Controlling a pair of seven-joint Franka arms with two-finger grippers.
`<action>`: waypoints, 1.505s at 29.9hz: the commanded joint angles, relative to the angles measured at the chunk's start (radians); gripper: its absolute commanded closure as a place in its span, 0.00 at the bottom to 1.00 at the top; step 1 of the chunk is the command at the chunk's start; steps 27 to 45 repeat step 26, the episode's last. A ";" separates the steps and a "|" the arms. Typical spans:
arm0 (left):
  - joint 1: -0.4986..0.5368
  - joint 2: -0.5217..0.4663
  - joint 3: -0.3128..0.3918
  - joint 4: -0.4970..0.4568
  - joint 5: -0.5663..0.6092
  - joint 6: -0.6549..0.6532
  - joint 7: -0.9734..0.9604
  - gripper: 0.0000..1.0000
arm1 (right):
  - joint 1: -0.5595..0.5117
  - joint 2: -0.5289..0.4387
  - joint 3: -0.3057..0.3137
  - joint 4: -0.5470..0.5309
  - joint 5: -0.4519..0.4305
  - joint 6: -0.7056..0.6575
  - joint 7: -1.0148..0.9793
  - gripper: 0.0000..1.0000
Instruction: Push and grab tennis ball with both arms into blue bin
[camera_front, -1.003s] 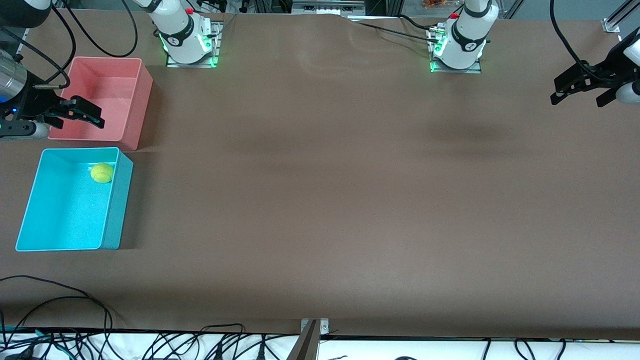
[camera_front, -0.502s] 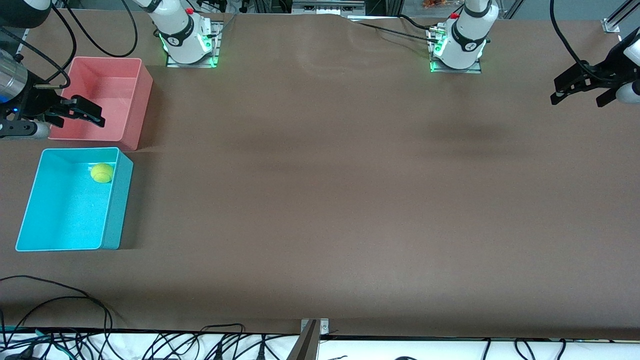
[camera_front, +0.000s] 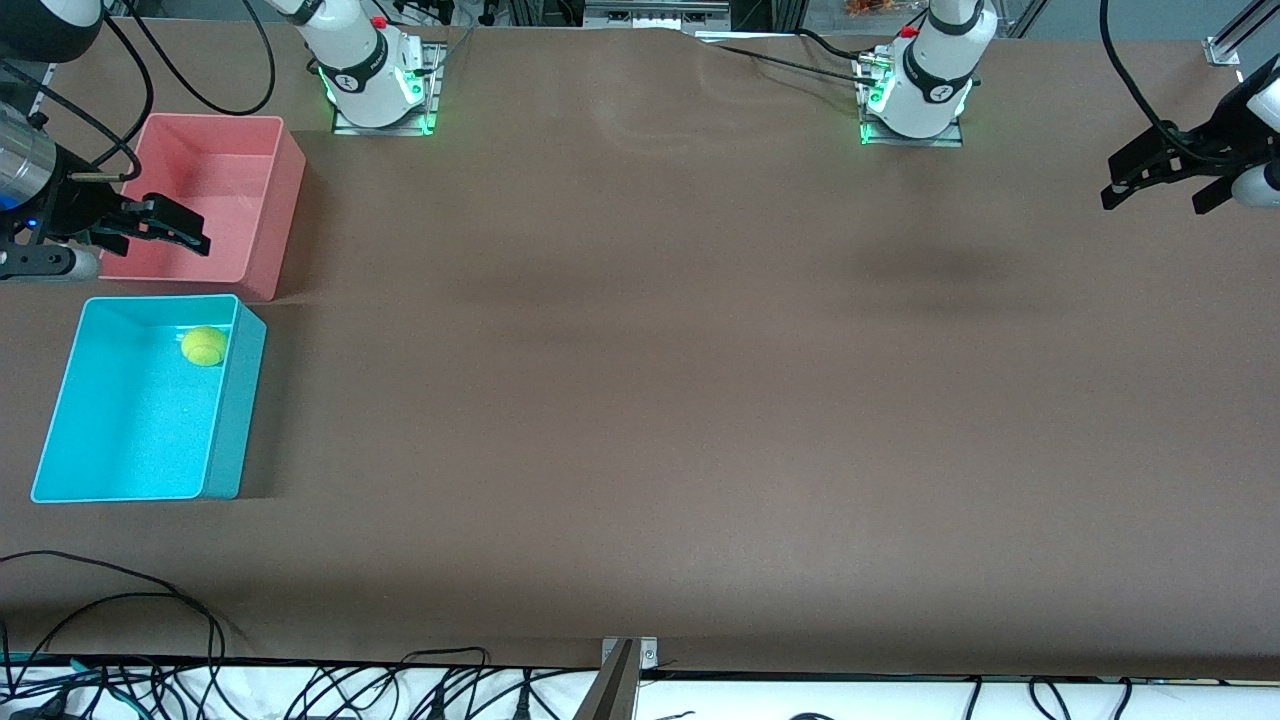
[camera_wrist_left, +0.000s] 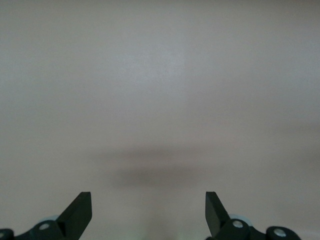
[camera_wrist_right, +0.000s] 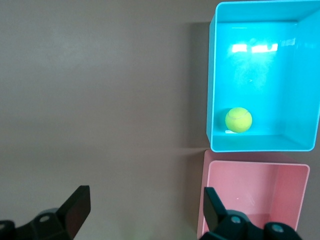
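On a brown table (camera_front: 640, 400) edged with black cables (camera_front: 120, 620), the ball (camera_front: 204, 346) lies in the blue bin (camera_front: 232, 420) (pink bin (camera_front: 270, 215) beside it). Right gripper (camera_front: 150, 228) over the pink bin, left gripper (camera_front: 1160, 180) over bare table, both open and empty; nothing has visibly moved since earlier.

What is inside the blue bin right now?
Only the tennis ball lies in the blue bin, on its floor in the corner nearest the pink bin. The rest of the floor shows bare; nothing is covered. Both grippers are open and away from it.
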 joint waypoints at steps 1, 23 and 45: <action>0.004 0.020 0.001 0.041 -0.008 -0.027 -0.004 0.00 | -0.007 0.008 0.001 0.013 0.009 -0.008 0.007 0.00; 0.004 0.020 0.001 0.041 -0.008 -0.027 -0.004 0.00 | -0.007 0.010 0.001 0.015 0.008 -0.003 -0.001 0.00; 0.004 0.020 0.001 0.041 -0.008 -0.027 -0.004 0.00 | -0.007 0.010 0.001 0.015 0.008 -0.003 0.002 0.00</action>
